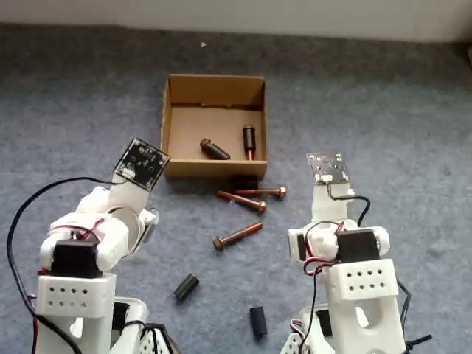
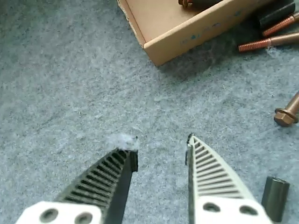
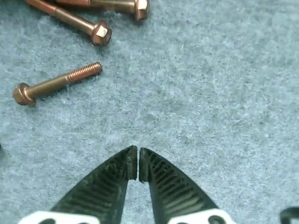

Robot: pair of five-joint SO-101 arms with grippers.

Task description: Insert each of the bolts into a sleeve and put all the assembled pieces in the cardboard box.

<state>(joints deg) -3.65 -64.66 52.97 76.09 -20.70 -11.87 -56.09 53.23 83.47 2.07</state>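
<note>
1. left claw (image 2: 161, 150): released, jaws apart, empty; hangs over the bare surface (image 1: 383, 110), near-left of the cardboard box (image 1: 171, 125).
2. right claw (image 3: 138, 164): clenched on nothing, tips together; sits low over the surface, right of the loose bolts.
3. assembled pieces (image 1: 214, 150): two, both inside the box. One lies slantwise mid-floor, the other (image 1: 249, 140) by the right wall.
4. near bolt (image 1: 237, 236): lies alone between the arms.
5. middle bolt (image 1: 241, 200) and far bolt (image 1: 265, 192): close together, just near of the box front.
6. far sleeve (image 1: 245, 181): close against the box's front wall, beside those two bolts.
7. left sleeve (image 1: 186, 286): just right of the left arm.
8. near sleeve (image 1: 257, 322): between the arm bases.

Step in hand (judged): start a third assembly.
- The near bolt looks like the cleanest pick because it lies apart from the others.
- The right claw must open first, then close across the shank at mid-length.
- The left claw suits the left sleeve. It should grip the outer wall, leave the bore clear and line it up with the threaded end.

In the way:
- The middle and far bolts crowd the far sleeve, so a grasp there may catch two parts.
- The box wall stands close behind them.
- Round parts may roll.
</note>
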